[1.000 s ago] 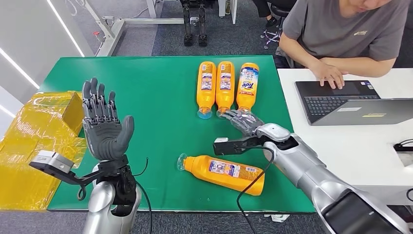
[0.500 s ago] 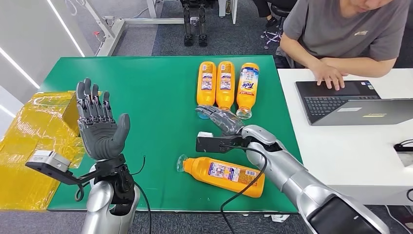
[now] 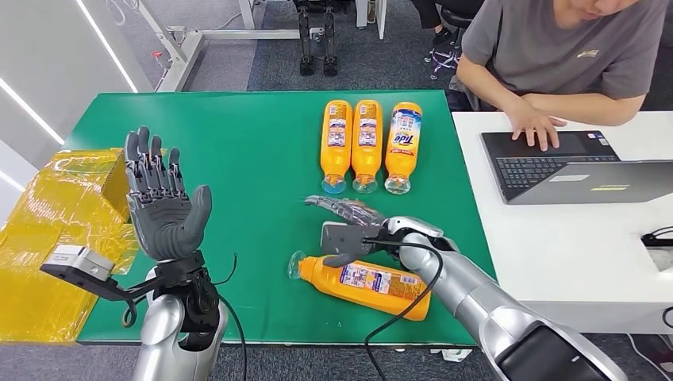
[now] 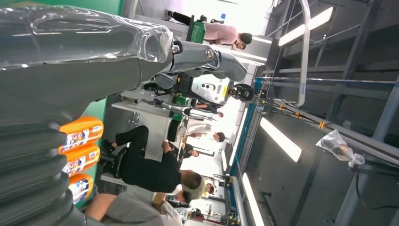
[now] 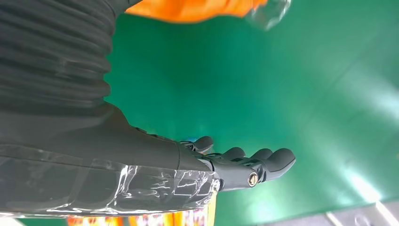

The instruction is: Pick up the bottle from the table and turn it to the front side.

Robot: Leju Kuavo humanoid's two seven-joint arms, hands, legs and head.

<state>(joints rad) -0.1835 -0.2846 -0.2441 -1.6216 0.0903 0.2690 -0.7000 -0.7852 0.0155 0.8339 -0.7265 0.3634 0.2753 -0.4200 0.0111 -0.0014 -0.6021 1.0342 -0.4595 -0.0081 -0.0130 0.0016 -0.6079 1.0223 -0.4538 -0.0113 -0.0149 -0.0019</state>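
Closest to the robot, the left hand [image 3: 163,202] was raised upright over the near-left part of the green table [image 3: 238,151], palm showing, fingers spread and nothing in it. On the left end of the table sat a yellow wrapped box [image 3: 55,230].

The bottle [image 3: 361,282] the task is about lay on its side near the front edge of the table, an orange detergent bottle with its clear cap pointing toward the robot's left and a label facing up. The right hand [image 3: 349,226] hovered right over the cap end of it, fingers stretched out flat and apart, thumb hanging down by the bottle's neck. It wasn't gripping anything, and I couldn't tell whether the thumb was actually touching the bottle. In the right wrist view the fingers [image 5: 263,162] were extended over bare green.

Farther back, three more orange bottles [image 3: 367,143] lay side by side, caps toward the robot. Beyond the table's right edge, a person [image 3: 555,55] in a grey shirt sat at a white desk [image 3: 571,238] with a hand on a laptop [image 3: 555,163].
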